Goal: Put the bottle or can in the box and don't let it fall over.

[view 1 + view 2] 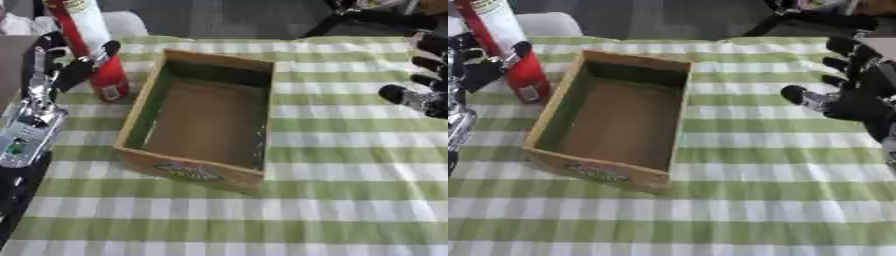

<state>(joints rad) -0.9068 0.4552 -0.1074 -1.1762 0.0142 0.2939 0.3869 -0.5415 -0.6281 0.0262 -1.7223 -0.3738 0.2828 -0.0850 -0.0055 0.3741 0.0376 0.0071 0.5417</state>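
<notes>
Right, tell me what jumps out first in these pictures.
An empty wooden box sits mid-table on the green-and-white checked cloth. At its left, the left hand curls round a tall red and white bottle standing outside the box. The right hand hovers open at the right edge.

A table covered by a green-and-white checked cloth point(350, 200) fills most of both views. Beyond its far edge, a dark grey floor point(227, 17) is seen. A pale, rounded chair back point(549, 22) is seen at the far left. Dark shapes at the far right cannot be made out.
</notes>
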